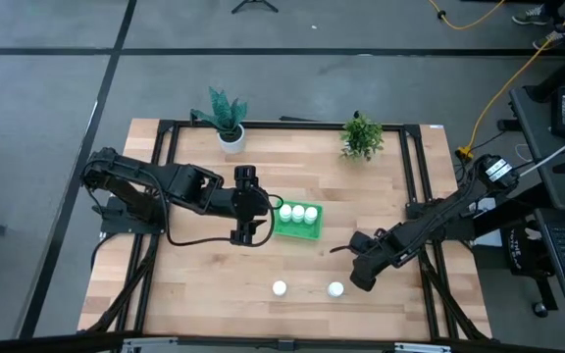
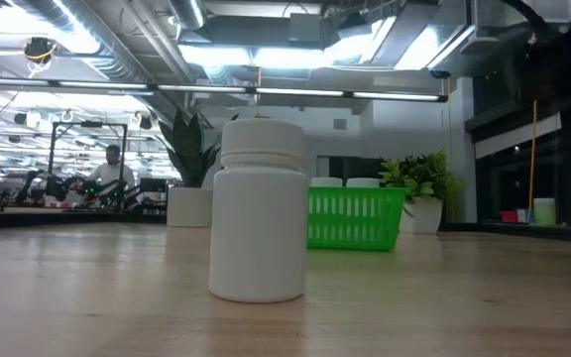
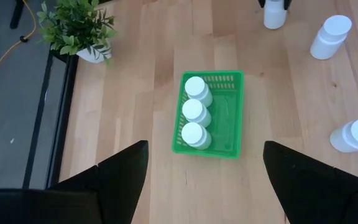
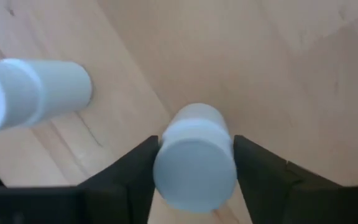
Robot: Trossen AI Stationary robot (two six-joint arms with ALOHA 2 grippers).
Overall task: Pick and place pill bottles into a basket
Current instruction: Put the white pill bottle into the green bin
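The green basket [image 1: 295, 222] stands mid-table with three white pill bottles [image 1: 298, 213] upright in a row along its far wall; it also shows in the left wrist view [image 3: 225, 118] and the low view [image 2: 357, 218]. My left gripper [image 1: 266, 218] is open and empty just left of the basket [image 3: 205, 144]. My right gripper [image 1: 358, 250] is right of the basket, shut on a fourth bottle [image 4: 194, 162], which also shows in the left wrist view [image 3: 273, 15]. Two more bottles stand on their bases near the front edge [image 1: 280, 288] [image 1: 335, 289]. My right gripper pinches the bottle between its two fingers, at the cap end's two opposite sides [image 4: 165, 163]. The fingers come from above, slanting down. The bottle stands upright between them, its cap toward the wrist camera. Whether its base rests on the table, I cannot tell.
Two potted plants stand at the table's far edge, one in a white pot [image 1: 226, 123] and a bushier one [image 1: 361, 137]. The nearer loose bottle [image 4: 30, 93] stands close beside my right gripper. Bare wood lies between the basket and the front edge.
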